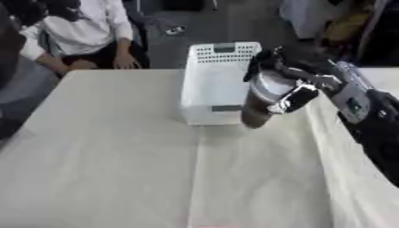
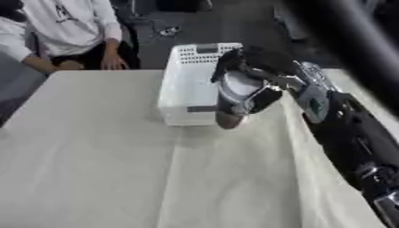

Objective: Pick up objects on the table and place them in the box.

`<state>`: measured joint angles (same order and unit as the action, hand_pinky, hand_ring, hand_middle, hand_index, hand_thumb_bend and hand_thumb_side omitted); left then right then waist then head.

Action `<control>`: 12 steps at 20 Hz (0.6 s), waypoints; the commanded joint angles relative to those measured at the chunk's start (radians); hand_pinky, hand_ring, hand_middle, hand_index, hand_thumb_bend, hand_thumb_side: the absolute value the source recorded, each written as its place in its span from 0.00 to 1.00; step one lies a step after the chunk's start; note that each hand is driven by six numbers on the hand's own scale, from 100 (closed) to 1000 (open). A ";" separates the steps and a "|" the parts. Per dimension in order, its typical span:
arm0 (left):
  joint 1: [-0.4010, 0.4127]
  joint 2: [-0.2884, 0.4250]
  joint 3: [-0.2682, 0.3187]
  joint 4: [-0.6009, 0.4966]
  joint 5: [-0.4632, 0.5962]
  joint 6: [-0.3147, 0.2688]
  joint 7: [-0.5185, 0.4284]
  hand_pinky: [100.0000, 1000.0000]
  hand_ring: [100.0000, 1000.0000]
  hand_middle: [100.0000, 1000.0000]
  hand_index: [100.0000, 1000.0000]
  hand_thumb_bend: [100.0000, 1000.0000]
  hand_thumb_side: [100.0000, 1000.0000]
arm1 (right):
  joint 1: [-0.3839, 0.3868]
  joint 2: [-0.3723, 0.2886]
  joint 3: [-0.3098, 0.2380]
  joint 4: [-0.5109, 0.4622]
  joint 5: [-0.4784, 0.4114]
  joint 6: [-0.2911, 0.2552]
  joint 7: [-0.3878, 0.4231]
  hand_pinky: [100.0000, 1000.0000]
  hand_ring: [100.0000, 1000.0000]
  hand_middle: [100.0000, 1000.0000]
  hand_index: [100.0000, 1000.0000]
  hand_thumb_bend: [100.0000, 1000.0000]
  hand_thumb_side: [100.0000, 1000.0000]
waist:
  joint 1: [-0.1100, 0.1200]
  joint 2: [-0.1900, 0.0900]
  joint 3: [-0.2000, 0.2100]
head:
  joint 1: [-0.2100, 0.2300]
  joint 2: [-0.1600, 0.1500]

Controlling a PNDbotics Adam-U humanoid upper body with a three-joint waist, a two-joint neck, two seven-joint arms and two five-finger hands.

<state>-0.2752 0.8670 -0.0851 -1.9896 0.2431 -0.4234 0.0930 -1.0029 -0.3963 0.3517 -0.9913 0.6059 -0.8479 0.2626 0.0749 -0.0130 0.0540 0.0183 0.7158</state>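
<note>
A white perforated box (image 1: 212, 84) stands at the far middle of the table. My right hand (image 1: 292, 84) comes in from the right and is shut on a cup-like object (image 1: 261, 104), white at the top and brown lower down. The object hangs tilted just beside the box's right front corner, above the cloth. Its far side is hidden by my fingers (image 2: 261, 100). The left hand shows in part at the top left.
A cream cloth covers the table (image 1: 117, 156), with a crease running down the middle. My black right arm (image 2: 351, 138) lies along the right side. People sit beyond the far left edge, off the table.
</note>
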 commanded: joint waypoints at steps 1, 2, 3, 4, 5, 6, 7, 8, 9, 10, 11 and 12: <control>-0.008 0.039 0.007 -0.010 0.007 -0.002 -0.003 0.66 0.67 0.79 0.83 0.67 0.94 | -0.054 -0.019 -0.006 0.003 -0.072 -0.059 0.111 0.00 0.00 0.00 0.04 0.23 0.00 | -0.001 -0.014 0.001 | 0.012 -0.002; -0.007 0.039 0.007 -0.010 0.007 -0.001 -0.004 0.66 0.67 0.79 0.83 0.68 0.94 | -0.065 -0.019 -0.003 0.011 -0.099 -0.059 0.135 0.00 0.00 0.00 0.04 0.31 0.00 | -0.001 -0.013 0.001 | 0.013 -0.001; -0.007 0.039 0.006 -0.010 0.008 0.000 -0.005 0.66 0.67 0.79 0.83 0.68 0.94 | -0.077 -0.019 0.001 0.020 -0.128 -0.056 0.163 0.00 0.00 0.00 0.04 0.30 0.00 | -0.002 -0.013 0.002 | 0.014 0.000; -0.006 0.039 0.006 -0.010 0.009 0.001 -0.006 0.66 0.67 0.79 0.83 0.68 0.93 | -0.089 -0.019 0.003 0.027 -0.161 -0.050 0.193 0.00 0.00 0.00 0.05 0.27 0.00 | -0.003 -0.012 0.002 | 0.015 0.000; -0.006 0.038 0.005 -0.010 0.010 0.001 -0.007 0.66 0.67 0.79 0.83 0.68 0.93 | -0.098 -0.018 0.004 0.034 -0.196 -0.040 0.224 0.00 0.00 0.00 0.05 0.26 0.00 | -0.004 -0.012 0.002 | 0.015 0.001; -0.005 0.038 0.005 -0.010 0.011 0.002 -0.008 0.65 0.67 0.79 0.83 0.68 0.93 | -0.106 -0.016 0.003 0.039 -0.232 -0.028 0.257 0.00 0.00 0.00 0.05 0.23 0.00 | -0.004 -0.011 0.003 | 0.016 0.001; -0.005 0.038 0.004 -0.010 0.012 0.003 -0.009 0.65 0.67 0.79 0.83 0.68 0.93 | -0.113 -0.013 0.001 0.043 -0.268 -0.014 0.288 0.00 0.00 0.00 0.06 0.20 0.00 | -0.005 -0.011 0.004 | 0.016 0.001; -0.005 0.037 0.004 -0.010 0.013 0.003 -0.010 0.65 0.67 0.79 0.83 0.68 0.93 | -0.119 -0.011 -0.001 0.046 -0.305 0.003 0.318 0.00 0.00 0.00 0.06 0.19 0.00 | -0.006 -0.010 0.005 | 0.016 0.000; -0.005 0.037 0.004 -0.010 0.014 0.003 -0.011 0.65 0.67 0.79 0.83 0.68 0.93 | -0.124 -0.009 -0.004 0.047 -0.339 0.019 0.346 0.00 0.00 0.00 0.06 0.18 0.00 | -0.006 -0.010 0.006 | 0.016 -0.001; -0.006 0.037 0.004 -0.010 0.015 0.003 -0.011 0.65 0.67 0.79 0.83 0.68 0.93 | -0.129 -0.006 -0.010 0.046 -0.369 0.036 0.368 0.00 0.00 0.00 0.06 0.19 0.00 | -0.007 -0.010 0.008 | 0.016 -0.001; -0.007 0.037 0.004 -0.010 0.015 0.003 -0.011 0.65 0.67 0.79 0.83 0.68 0.93 | -0.134 -0.003 -0.019 0.046 -0.391 0.051 0.384 0.00 0.00 0.00 0.06 0.20 0.00 | -0.008 -0.009 0.011 | 0.016 -0.003; -0.009 0.036 0.004 -0.010 0.016 0.003 -0.011 0.66 0.67 0.80 0.83 0.68 0.93 | -0.139 0.000 -0.029 0.046 -0.405 0.064 0.394 0.00 0.00 0.00 0.05 0.22 0.00 | -0.008 -0.008 0.014 | 0.015 -0.006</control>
<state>-0.2746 0.8670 -0.0859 -1.9896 0.2527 -0.4204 0.0852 -1.0986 -0.3933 0.3398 -0.9354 0.2340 -0.6375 0.4730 0.0677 -0.0125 0.0681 0.0263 0.7159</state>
